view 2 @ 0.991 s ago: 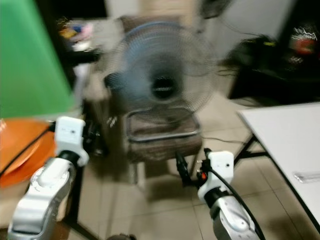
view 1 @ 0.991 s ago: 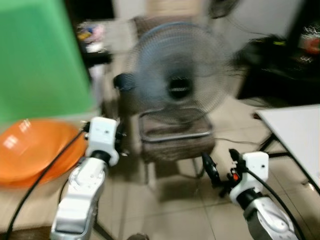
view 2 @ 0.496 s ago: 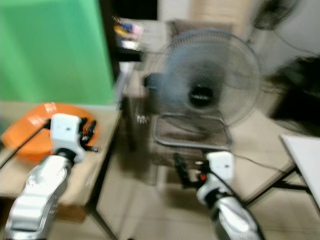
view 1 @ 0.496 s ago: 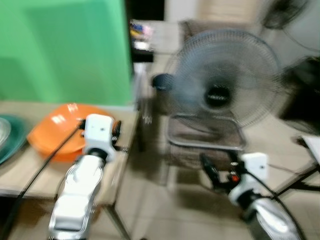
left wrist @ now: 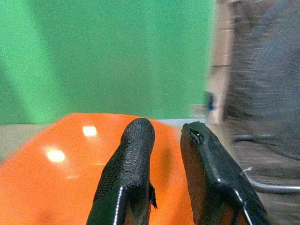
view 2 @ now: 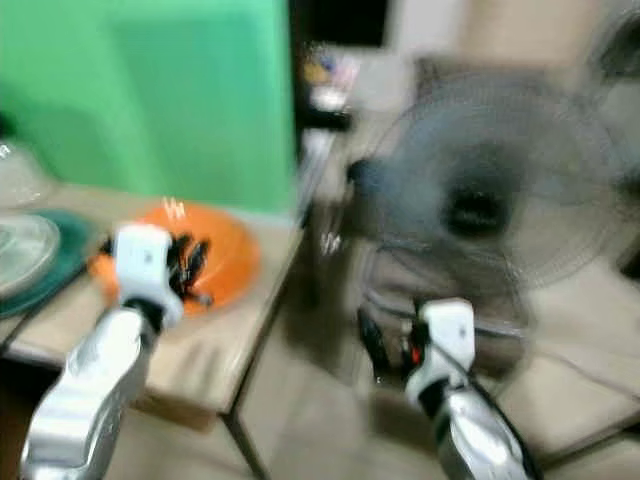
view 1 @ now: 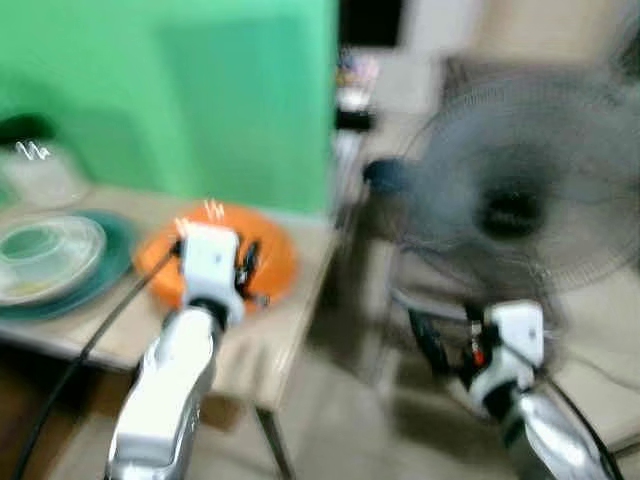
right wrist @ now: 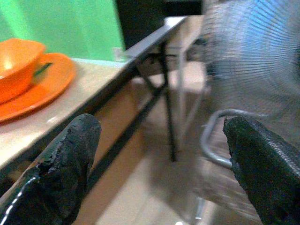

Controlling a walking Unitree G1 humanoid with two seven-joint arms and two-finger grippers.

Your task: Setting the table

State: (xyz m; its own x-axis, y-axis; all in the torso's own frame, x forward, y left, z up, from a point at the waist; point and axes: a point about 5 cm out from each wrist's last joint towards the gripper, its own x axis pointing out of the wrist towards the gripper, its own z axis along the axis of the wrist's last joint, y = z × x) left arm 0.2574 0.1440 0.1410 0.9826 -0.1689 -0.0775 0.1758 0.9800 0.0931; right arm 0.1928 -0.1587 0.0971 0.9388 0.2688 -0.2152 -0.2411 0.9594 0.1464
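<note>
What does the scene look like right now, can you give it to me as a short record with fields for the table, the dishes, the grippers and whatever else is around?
table: wooden table in front of a green wall
dishes: orange plate with an orange bowl on it; beside it a green plate carrying a white bowl with a green cup in it
left gripper: over the orange plate, fingers slightly apart, holding nothing
right gripper: off the table edge, above the floor, wide open
other: standing fan to the right of the table
image quality: blurred
</note>
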